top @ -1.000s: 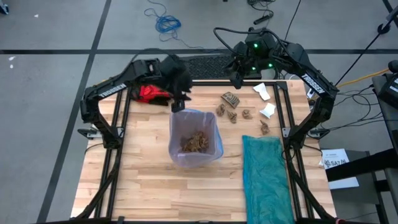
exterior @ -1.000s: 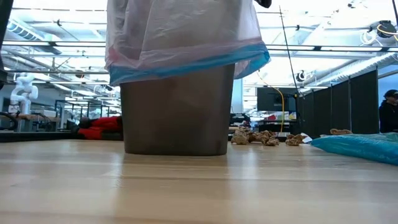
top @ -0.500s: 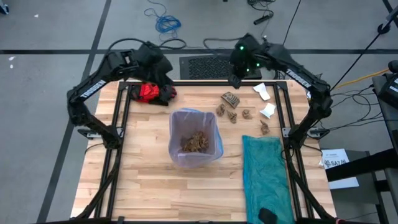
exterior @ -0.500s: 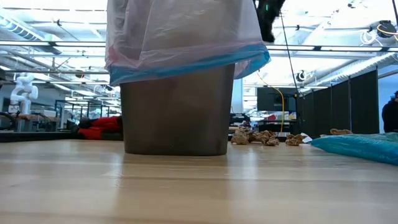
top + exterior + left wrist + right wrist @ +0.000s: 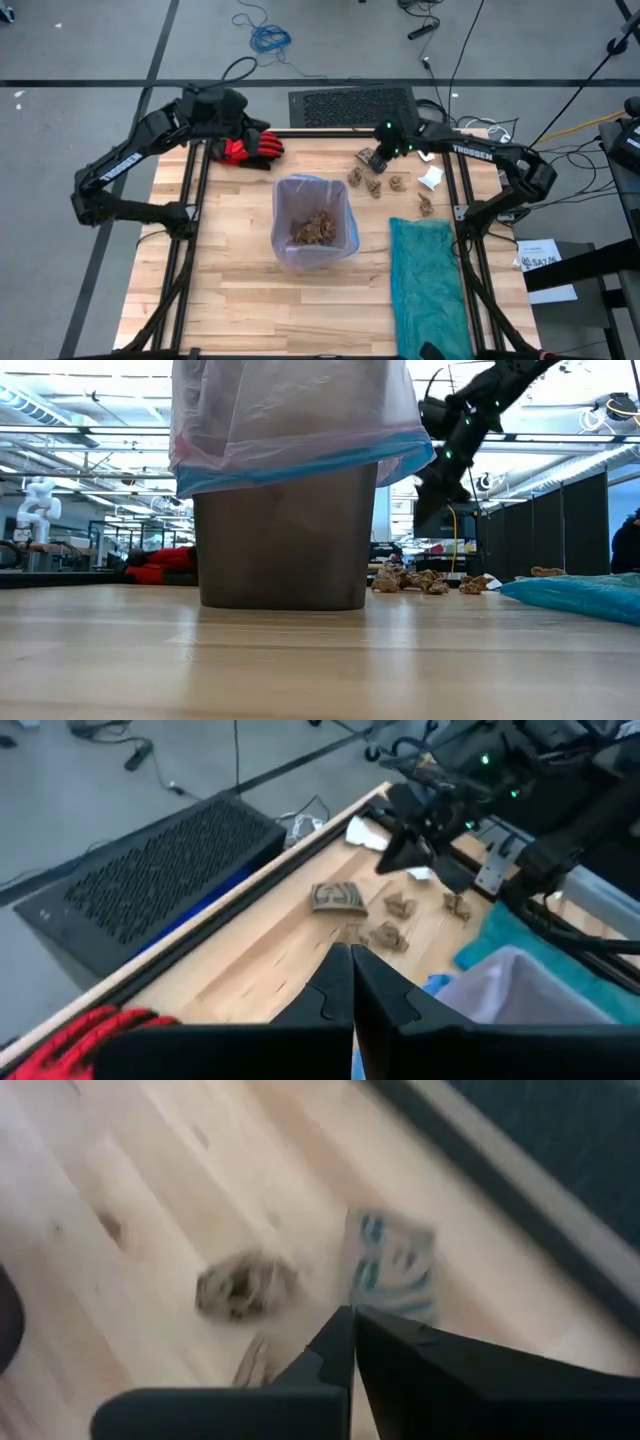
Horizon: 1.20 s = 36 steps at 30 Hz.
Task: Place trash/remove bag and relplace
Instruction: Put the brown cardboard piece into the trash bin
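High view: right gripper (image 5: 377, 160) closed, empty, just above scattered trash (image 5: 373, 183).

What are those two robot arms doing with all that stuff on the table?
They are tidying up trash. A bin lined with a thin pale bag stands mid-table, and some brown paper lumps are already inside. More lumps and white scraps lie on the wood behind it. The right gripper, shut and empty, hangs just above those lumps. The left gripper, also shut, sits back by a red glove. A teal bag lies flat on the table.
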{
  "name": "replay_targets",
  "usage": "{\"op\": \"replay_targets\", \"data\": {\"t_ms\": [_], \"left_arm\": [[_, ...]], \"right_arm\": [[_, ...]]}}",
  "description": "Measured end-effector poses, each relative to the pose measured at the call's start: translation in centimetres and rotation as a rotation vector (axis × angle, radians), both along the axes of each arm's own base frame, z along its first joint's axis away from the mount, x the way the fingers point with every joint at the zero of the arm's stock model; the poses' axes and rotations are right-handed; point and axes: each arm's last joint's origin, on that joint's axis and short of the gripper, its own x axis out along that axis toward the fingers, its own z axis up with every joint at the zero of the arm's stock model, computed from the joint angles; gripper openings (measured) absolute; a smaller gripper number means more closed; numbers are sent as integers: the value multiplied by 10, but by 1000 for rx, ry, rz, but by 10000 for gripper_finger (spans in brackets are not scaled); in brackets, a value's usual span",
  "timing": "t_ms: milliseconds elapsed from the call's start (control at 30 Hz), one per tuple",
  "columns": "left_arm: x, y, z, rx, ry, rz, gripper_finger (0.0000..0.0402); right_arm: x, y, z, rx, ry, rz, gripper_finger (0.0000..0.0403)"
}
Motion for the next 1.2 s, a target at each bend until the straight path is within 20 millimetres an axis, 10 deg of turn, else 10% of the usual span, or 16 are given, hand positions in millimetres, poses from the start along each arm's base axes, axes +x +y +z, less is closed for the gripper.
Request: {"op": "replay_targets", "data": {"t_ms": [700,967,1200], "left_arm": [[3,2,-9,7,41,-6,1],[2,2,-9,4,46,-5,1],[2,2,-9,4,46,-5,1]], "right_arm": [[20,-13,-82,121,50,-176,353],[28,-19,-117,176,105,-253,348],[26,-16,-116,154,133,-338,179]]}}
